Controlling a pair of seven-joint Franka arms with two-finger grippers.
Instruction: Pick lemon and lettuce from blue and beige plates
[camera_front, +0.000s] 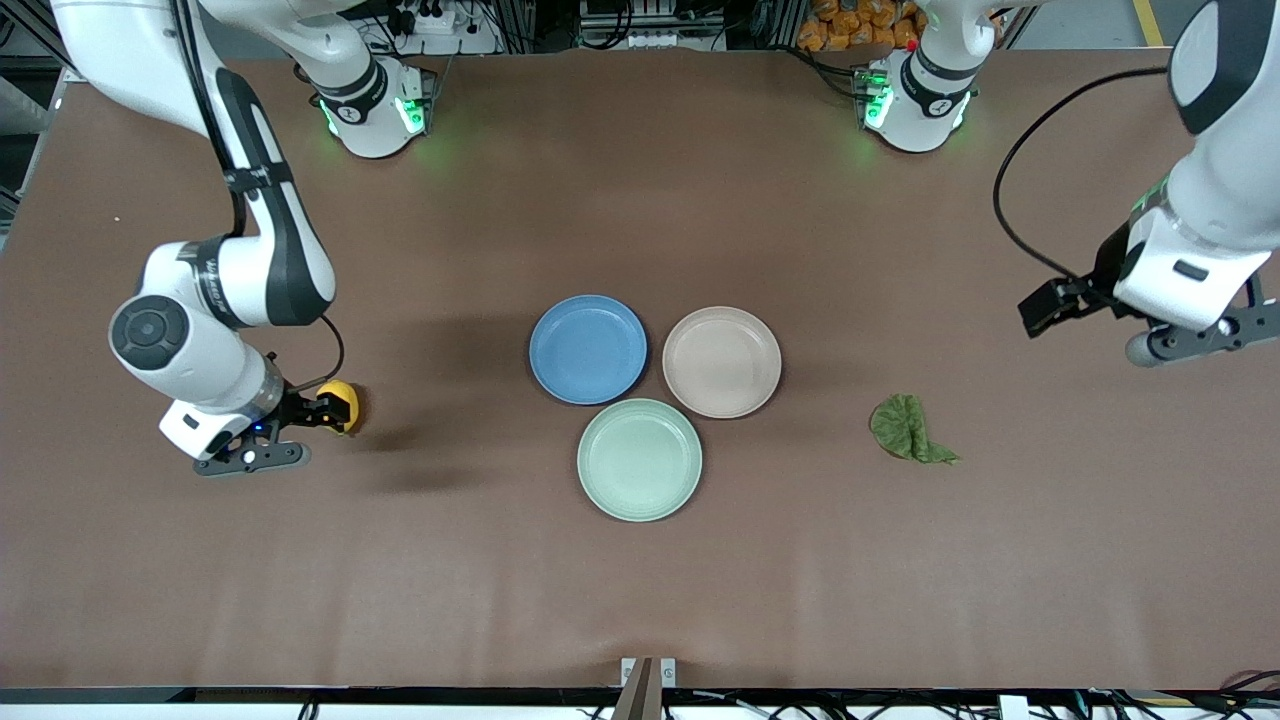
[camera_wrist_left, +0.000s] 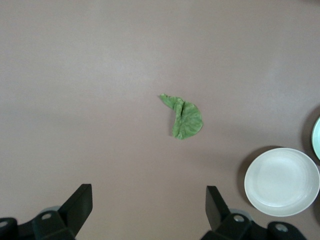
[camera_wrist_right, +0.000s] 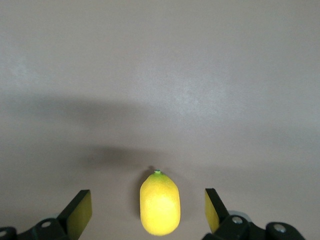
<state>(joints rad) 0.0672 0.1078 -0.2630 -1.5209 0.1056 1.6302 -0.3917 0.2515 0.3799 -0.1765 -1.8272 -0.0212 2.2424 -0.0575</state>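
Observation:
The yellow lemon (camera_front: 342, 402) lies on the brown table toward the right arm's end, off the plates. My right gripper (camera_front: 325, 410) is open well above it. In the right wrist view the lemon (camera_wrist_right: 160, 210) sits between the spread fingers (camera_wrist_right: 80, 212) with a gap on each side. The green lettuce leaf (camera_front: 908, 428) lies on the table toward the left arm's end. My left gripper (camera_front: 1045, 308) is open and empty, up in the air over bare table beside the leaf (camera_wrist_left: 186, 117). The blue plate (camera_front: 588, 349) and beige plate (camera_front: 721, 361) are empty.
An empty pale green plate (camera_front: 639, 459) sits nearer the front camera, touching the other two plates. The beige plate also shows in the left wrist view (camera_wrist_left: 281, 181). The arm bases stand along the table's edge farthest from the front camera.

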